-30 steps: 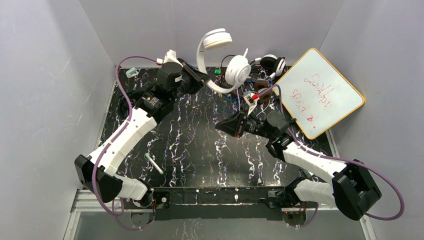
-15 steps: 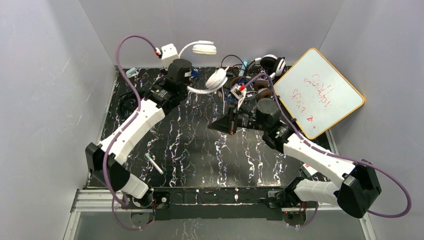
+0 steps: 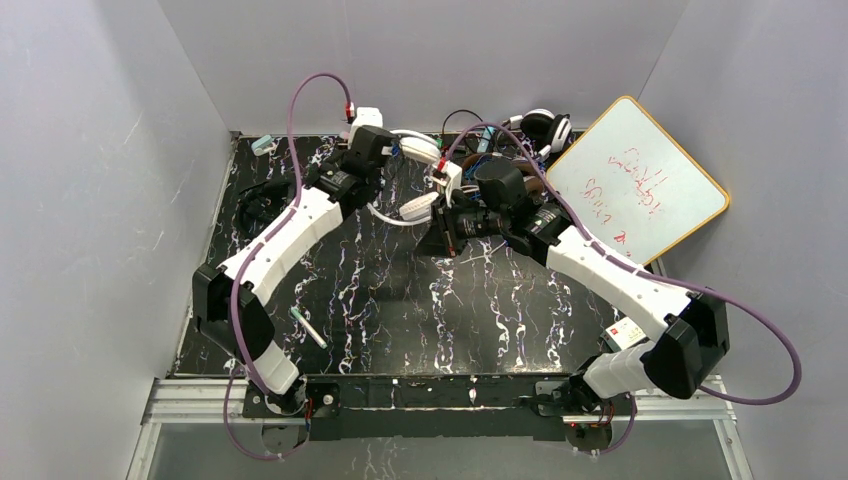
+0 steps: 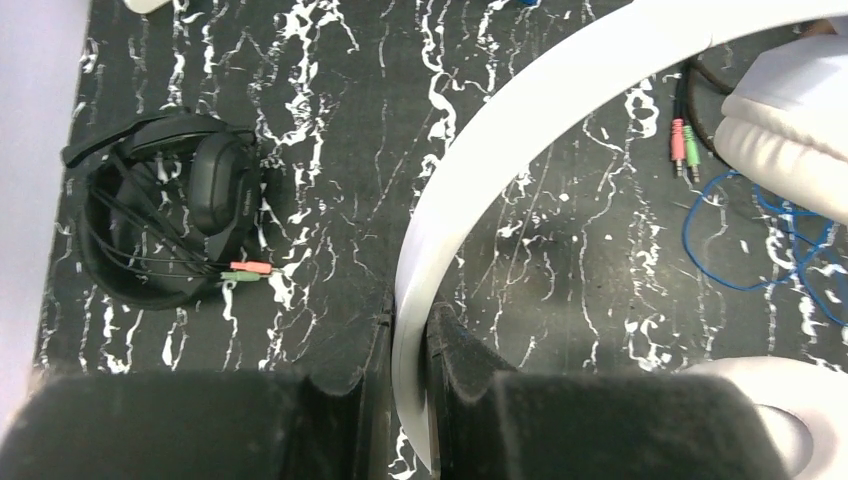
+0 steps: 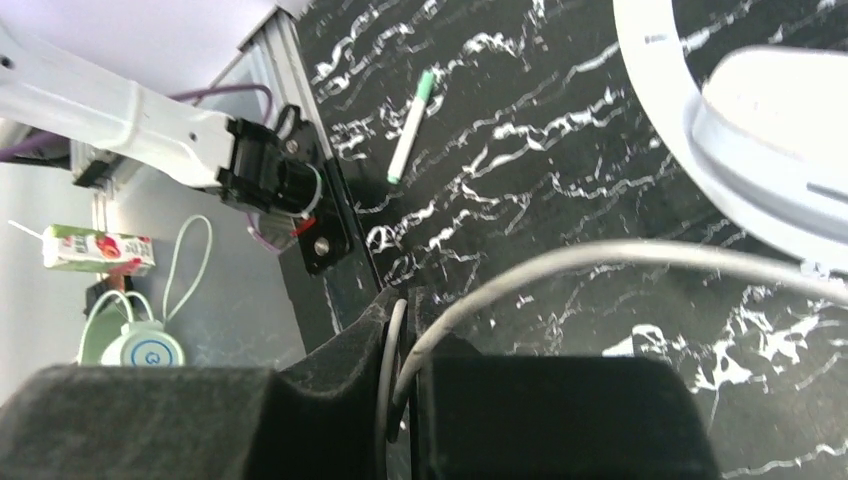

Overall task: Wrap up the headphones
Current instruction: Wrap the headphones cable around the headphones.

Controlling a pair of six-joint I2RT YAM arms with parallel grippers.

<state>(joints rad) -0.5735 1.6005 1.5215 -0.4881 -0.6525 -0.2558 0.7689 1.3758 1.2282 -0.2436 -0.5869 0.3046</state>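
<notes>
Presently mid-wrap on the white headphones (image 3: pixel 415 205); notes from near to far. Nearest, on the marbled black table (image 3: pixel 400 320): green-capped marker pen (image 3: pixel 308 327), well apart from the work; ignore. Further in: right gripper (image 5: pixel 403 320) slightly open around the thin grey cord (image 5: pixel 600 255), wire between the pads, free length arcing off toward the white ear cup (image 5: pixel 790 130). Just beyond: left gripper (image 4: pixel 410 330) clamped edge-on around the white headband (image 4: pixel 500 130), no gap visible between pads and band; headset apparently held off the table, mid-back, one cup low and one toward the rear wall.

Judged best practice for this step: use the left as a fixed anchor, band held steady; lead the cord with the right in close turns around the band; light tension only, to avoid kinking the thin wire or dragging the band out of its narrow edge grip; regrip between turns rather than stretch. Risk: snagging the blue cord (image 4: pixel 760 240) and pink-green jacks (image 4: pixel 683 140) lying below the headset.

Off left: black headphones (image 4: pixel 170 230) lying flat, cord gathered around them. Far back: more headsets (image 3: pixel 540 128) in a tangle, beside a whiteboard (image 3: pixel 635 185).
</notes>
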